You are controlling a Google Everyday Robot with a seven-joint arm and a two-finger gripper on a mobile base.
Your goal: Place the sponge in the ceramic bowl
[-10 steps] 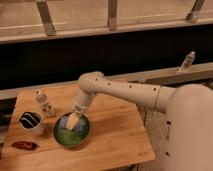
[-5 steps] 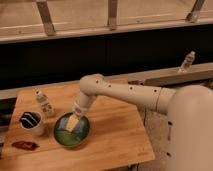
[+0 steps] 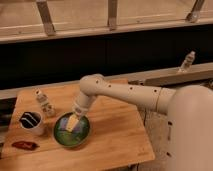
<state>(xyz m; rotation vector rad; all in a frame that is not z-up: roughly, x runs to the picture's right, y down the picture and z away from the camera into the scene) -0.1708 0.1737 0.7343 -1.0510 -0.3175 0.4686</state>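
**Sponge gripped low over the green bowl**

At the end of the white arm [image 3: 125, 92], reaching from the right across the wooden desk [image 3: 117, 137]: the gripper [image 3: 76, 116], pointed down over the ceramic bowl [image 3: 59, 136] and closed on the sponge [image 3: 73, 124]. Sponge pale and tilted, upper end pinched at the gripper's tip, lower end hanging inside the rim above the bowl's shiny centre. Cannot tell whether touching the glaze or just clear of it.

Bowl near the front left part of the desk, upright. Just to its left, a plain white mug with a black, white-striped thing in its mouth, close to the bowl but apart from it. Behind the mug and to the bowl's upper left, a small white bottle [image 3: 45, 103], standing. In front of the mug, near the desk's left front corner, a flat dark red object [image 3: 24, 145]. Far off on the ledge at the right, a second small bottle [image 3: 187, 61], well apart from everything on the desk.
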